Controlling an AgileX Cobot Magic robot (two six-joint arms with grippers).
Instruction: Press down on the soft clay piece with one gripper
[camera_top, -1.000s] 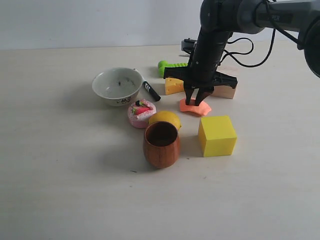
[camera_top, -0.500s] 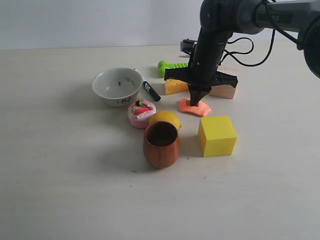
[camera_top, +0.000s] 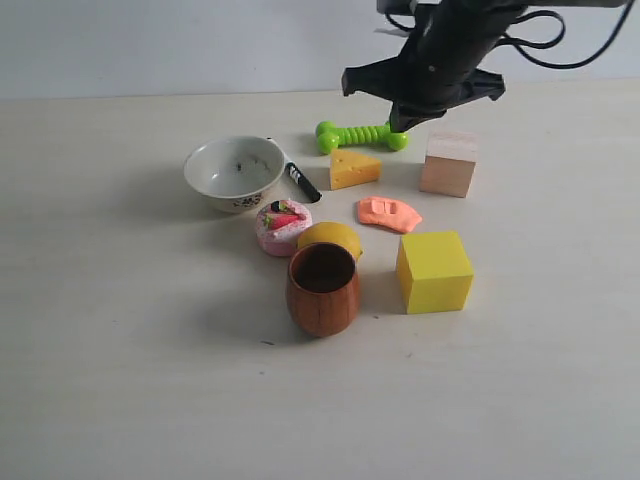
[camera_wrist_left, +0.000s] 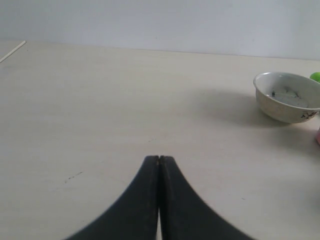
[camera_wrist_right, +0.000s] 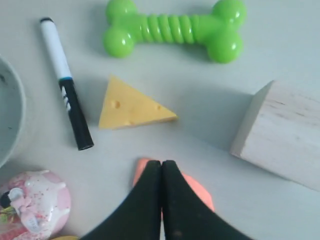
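The soft clay piece (camera_top: 388, 212) lies flat on the table between the cheese wedge (camera_top: 353, 169) and the yellow cube (camera_top: 433, 271), with a shallow dent in its top. My right gripper (camera_top: 400, 122) hangs shut well above and behind it, touching nothing. In the right wrist view the shut gripper (camera_wrist_right: 161, 162) covers most of the clay (camera_wrist_right: 201, 192), which shows on either side of the fingers. My left gripper (camera_wrist_left: 159, 158) is shut and empty over bare table, out of the exterior view.
A white bowl (camera_top: 237, 172), black marker (camera_top: 303, 182), green bone toy (camera_top: 360, 134) and wooden block (camera_top: 448, 163) sit behind the clay. A pink cake toy (camera_top: 283, 226), lemon (camera_top: 330, 237) and brown cup (camera_top: 323, 289) stand to its front left.
My right gripper shut its fingers while on the clay, then rose up and back off it. The clay stays on the table, now dented.
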